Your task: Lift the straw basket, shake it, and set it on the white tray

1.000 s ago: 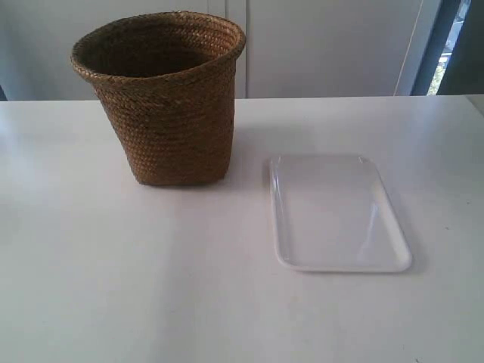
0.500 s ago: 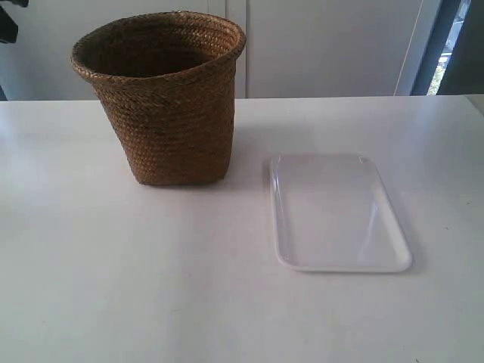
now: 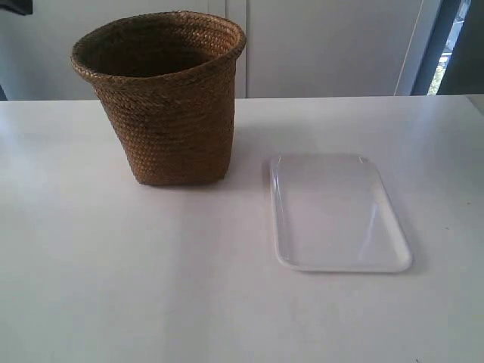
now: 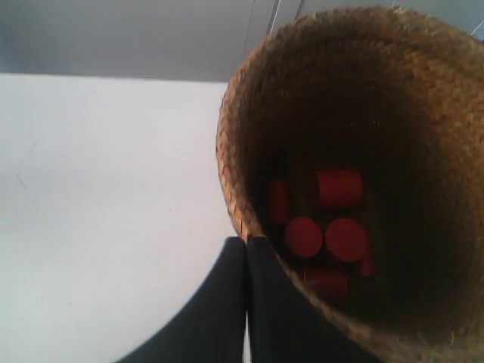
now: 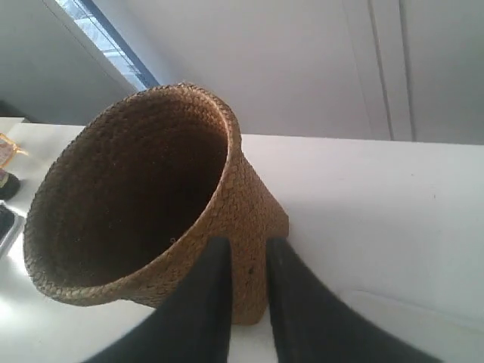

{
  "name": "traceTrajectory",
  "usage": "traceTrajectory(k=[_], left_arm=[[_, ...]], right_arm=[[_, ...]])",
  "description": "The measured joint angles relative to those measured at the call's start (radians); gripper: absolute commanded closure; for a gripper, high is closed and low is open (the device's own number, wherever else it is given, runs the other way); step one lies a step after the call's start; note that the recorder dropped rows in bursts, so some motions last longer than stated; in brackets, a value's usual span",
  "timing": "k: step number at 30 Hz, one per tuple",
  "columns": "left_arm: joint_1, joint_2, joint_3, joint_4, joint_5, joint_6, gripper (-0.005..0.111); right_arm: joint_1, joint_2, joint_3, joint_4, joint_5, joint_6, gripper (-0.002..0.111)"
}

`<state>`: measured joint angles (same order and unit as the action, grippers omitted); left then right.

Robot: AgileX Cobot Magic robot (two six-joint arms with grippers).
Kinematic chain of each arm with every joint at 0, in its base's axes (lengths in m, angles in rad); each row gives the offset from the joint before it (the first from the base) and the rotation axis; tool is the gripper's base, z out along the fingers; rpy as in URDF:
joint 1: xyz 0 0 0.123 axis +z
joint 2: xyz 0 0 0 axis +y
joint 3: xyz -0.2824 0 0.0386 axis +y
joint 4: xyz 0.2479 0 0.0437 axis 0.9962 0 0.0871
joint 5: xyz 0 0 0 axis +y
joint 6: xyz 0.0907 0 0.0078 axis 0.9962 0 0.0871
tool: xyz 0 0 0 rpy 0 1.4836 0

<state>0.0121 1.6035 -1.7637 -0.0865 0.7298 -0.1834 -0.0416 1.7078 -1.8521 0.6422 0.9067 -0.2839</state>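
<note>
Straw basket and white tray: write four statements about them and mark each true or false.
1. The straw basket stands upright on the table, beside the white tray and not on it. True.
2. The basket is empty. False: the left wrist view shows red cylinders lying at its bottom.
3. Nothing lies on the white tray. True.
4. A gripper is clamped on the basket's rim and has lifted it. False: the exterior view shows no gripper on the basket, and its base rests on the table.
</note>
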Motion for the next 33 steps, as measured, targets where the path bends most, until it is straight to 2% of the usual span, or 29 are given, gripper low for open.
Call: traceTrajectory(k=[6, 9, 12, 16, 22, 27, 33], left_arm=[[0.0, 0.087, -0.101, 0.0, -0.009, 0.004, 0.104], [0.0, 0.125, -0.114, 0.0, -0.019, 0.01, 0.092], [0.0, 0.153, -0.118, 0.0, -0.037, 0.023, 0.078], [0.0, 0.183, -0.118, 0.0, -0.057, 0.029, 0.069], [0.0, 0.203, -0.118, 0.0, -0.111, 0.029, 0.067], [0.0, 0.219, -0.118, 0.0, -0.154, 0.031, 0.067], [0.0, 0.237, -0.118, 0.0, -0.158, 0.031, 0.067]], right_arm=[[0.012, 0.099, -0.083, 0.006, -0.022, -0.014, 0.068], [0.012, 0.143, -0.11, 0.006, -0.031, -0.024, 0.06], [0.012, 0.175, -0.131, 0.008, -0.043, -0.049, 0.059], [0.012, 0.202, -0.141, 0.015, -0.083, -0.06, 0.059], [0.014, 0.209, -0.141, 0.044, -0.141, -0.058, 0.058], [0.037, 0.254, -0.148, 0.067, -0.171, -0.056, 0.045], [0.072, 0.326, -0.148, 0.085, -0.163, -0.056, 0.044]])
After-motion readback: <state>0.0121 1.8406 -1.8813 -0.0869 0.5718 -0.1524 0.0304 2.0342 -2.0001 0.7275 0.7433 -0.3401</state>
